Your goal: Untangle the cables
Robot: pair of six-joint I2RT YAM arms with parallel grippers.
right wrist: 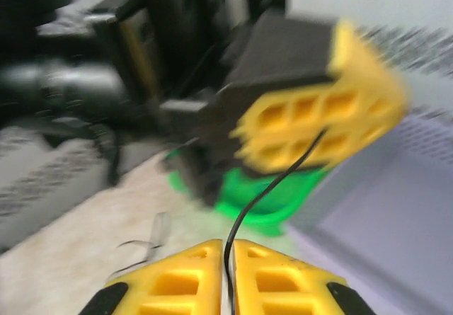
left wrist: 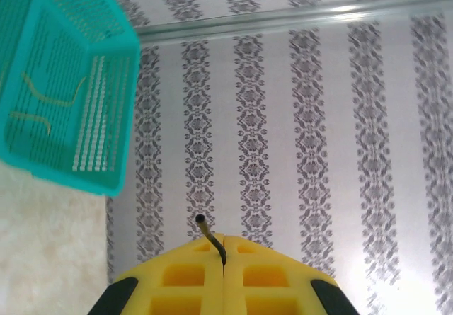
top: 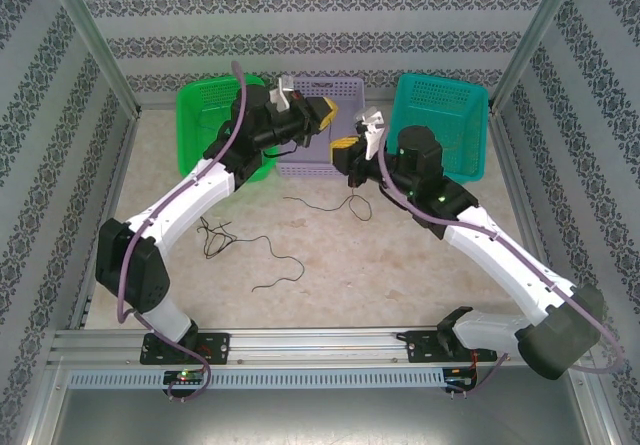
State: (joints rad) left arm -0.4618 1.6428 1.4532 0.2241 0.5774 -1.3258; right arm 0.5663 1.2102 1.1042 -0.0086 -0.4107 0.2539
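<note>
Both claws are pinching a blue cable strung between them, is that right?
No, the cable is black, not blue. The right wrist view shows it loose in the slightly open right claw and running up to the left claw.

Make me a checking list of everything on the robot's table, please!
Surface: beige table; at the back stand a green basket, a lavender basket and a teal basket.
Job's things: a black wire runs between the two grippers; loose black wires lie on the table; yellowish wires lie in the teal basket.
Clutter: nothing seen.
Grippers: left gripper shut on the black wire; right gripper slightly open around the same wire.
Cables: mauve hoses run along both arms.
Surroundings: patterned walls, metal frame.
</note>
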